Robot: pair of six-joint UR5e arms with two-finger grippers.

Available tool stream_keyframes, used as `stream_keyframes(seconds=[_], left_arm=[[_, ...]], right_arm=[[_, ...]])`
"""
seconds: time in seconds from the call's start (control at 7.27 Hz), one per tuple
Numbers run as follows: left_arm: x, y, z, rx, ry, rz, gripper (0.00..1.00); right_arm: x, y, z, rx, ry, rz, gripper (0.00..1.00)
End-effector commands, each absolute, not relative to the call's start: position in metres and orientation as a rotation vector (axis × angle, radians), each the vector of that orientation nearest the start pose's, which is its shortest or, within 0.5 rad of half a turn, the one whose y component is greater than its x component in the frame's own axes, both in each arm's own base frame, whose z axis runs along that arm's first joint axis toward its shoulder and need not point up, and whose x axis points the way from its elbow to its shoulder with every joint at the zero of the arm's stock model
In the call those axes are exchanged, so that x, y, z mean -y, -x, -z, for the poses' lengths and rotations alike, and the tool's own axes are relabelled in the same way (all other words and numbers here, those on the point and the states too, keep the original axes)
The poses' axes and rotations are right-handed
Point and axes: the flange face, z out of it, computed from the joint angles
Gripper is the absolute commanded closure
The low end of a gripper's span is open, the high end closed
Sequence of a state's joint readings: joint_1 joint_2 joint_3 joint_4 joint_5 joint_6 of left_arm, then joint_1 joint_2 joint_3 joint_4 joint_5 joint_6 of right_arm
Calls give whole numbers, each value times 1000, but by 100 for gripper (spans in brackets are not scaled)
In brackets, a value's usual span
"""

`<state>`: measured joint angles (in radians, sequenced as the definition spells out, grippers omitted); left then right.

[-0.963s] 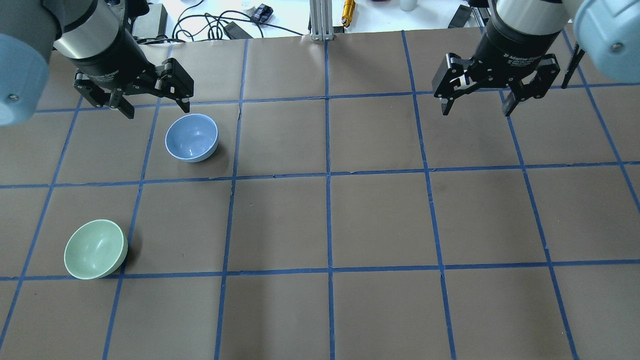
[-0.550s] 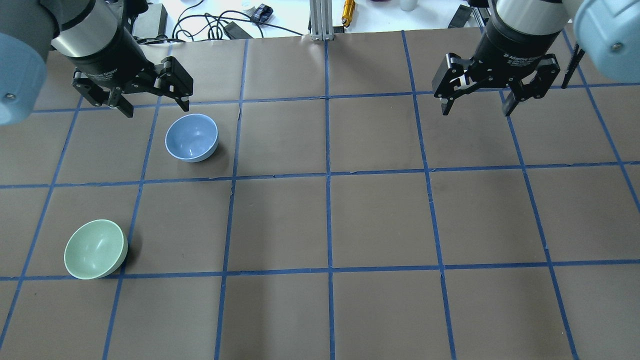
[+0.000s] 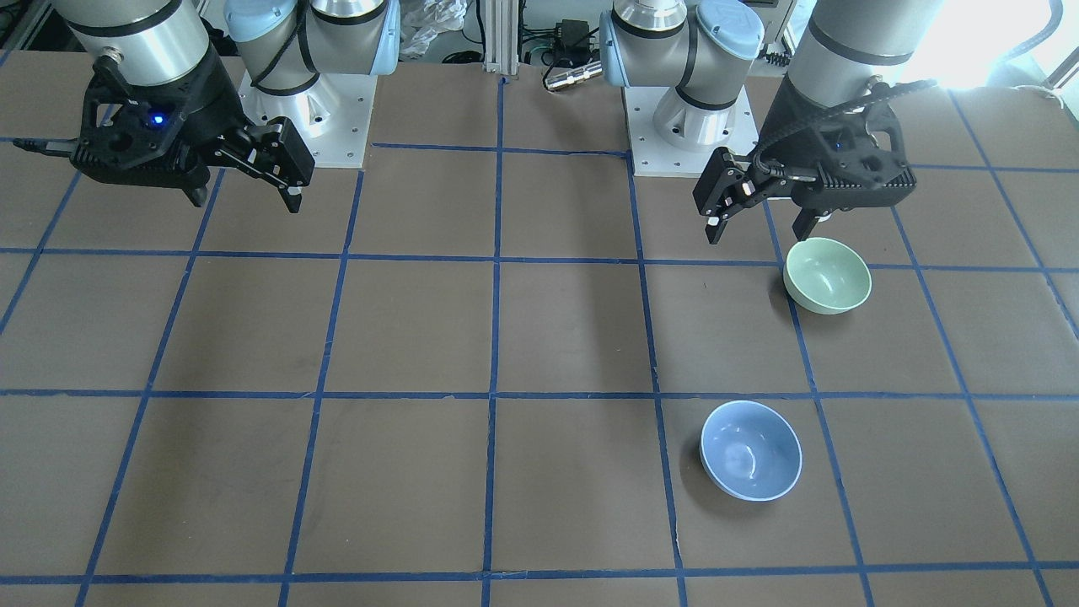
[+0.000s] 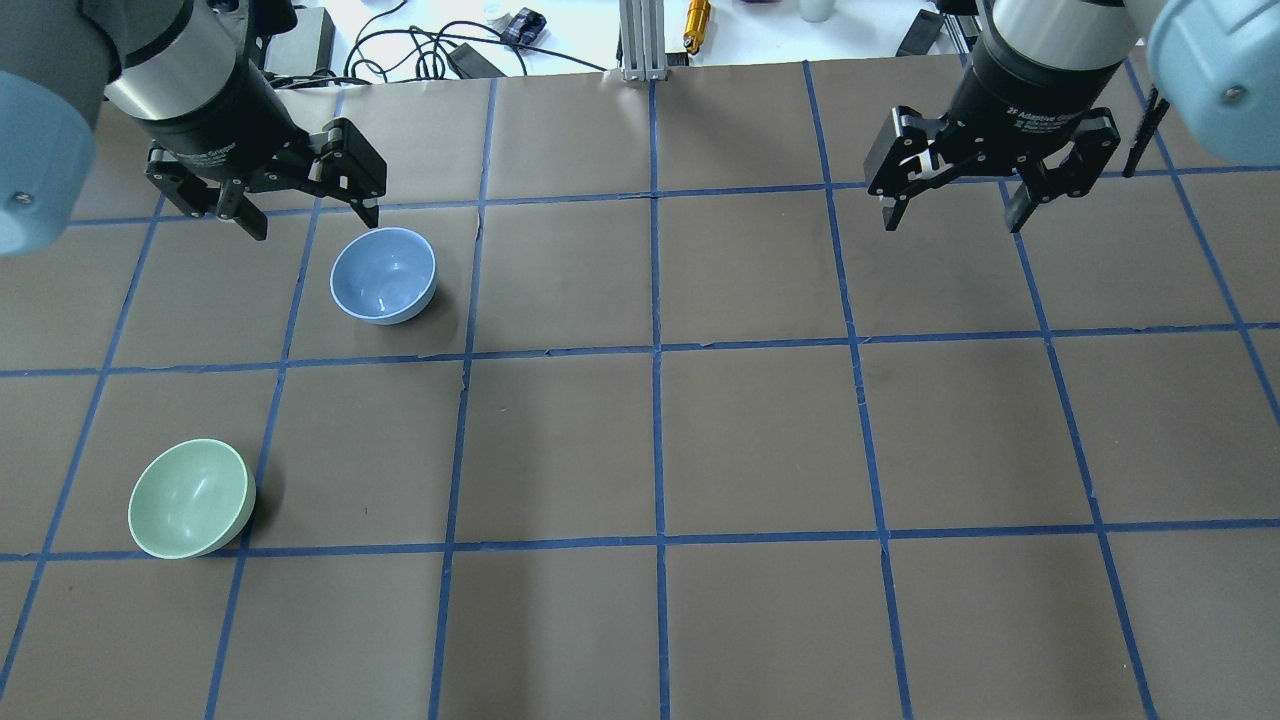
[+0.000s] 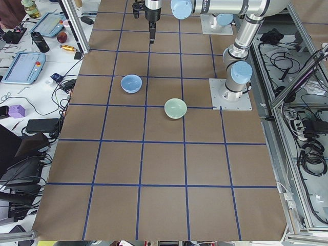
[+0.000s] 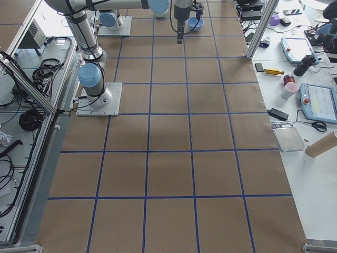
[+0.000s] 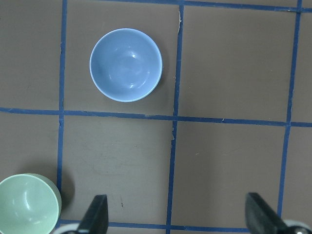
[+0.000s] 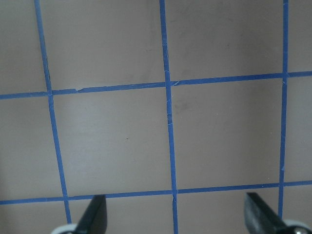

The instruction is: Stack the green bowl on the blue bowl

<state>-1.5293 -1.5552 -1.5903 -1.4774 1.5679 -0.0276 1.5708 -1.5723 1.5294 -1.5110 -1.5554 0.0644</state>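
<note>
1. The green bowl (image 4: 190, 498) sits on the brown counter (image 4: 760, 440) with its open side up. It is on the robot's left side, close to the robot.
2. The blue bowl (image 4: 383, 275) sits open side up too, farther from the robot.
3. The two bowls are apart and do not touch. One of the blue tape lines (image 4: 657, 440) runs between them.
4. The left end effector (image 4: 315, 222) hangs in the air over that side of the counter. Its two fingers are spread wide and hold nothing. It touches neither bowl.
5. In the left wrist view, the blue bowl is near the top. The green bowl peeks in at the bottom left corner.
6. The right end effector (image 4: 951, 225) hangs in the air over the other side, well away from both bowls. Its fingers are spread wide too, with nothing between them.
</note>
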Motion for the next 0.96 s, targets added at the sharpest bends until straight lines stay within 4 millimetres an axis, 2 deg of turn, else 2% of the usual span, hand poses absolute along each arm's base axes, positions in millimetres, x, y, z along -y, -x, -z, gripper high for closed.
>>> stream_keyframes(seconds=[0.0,0.14,0.28,0.41,0.55,0.69,0.83], left_arm=[[499,113,-494,-3138,108,135,0],[498,112,-496,-3135,94,137,0],[497,103,-495,-3125,-46,112,0],[501,69,-490,-3125,-69,72,1],[503,18,-478,-3132,-53,34,2],[496,-27,-459,-3149,-82,-23,2],[484,-59,-436,-3170,-34,-85,2]], right_arm=[[489,-135,-503,-3125,-101,-27,0],[489,-135,-503,-3125,-101,-27,0],[489,-135,-503,-3125,-101,-27,0],[489,-135,-503,-3125,-101,-27,0],[489,-135,-503,-3125,-101,-27,0],[489,-135,-503,-3125,-101,-27,0],[489,-135,-503,-3125,-101,-27,0]])
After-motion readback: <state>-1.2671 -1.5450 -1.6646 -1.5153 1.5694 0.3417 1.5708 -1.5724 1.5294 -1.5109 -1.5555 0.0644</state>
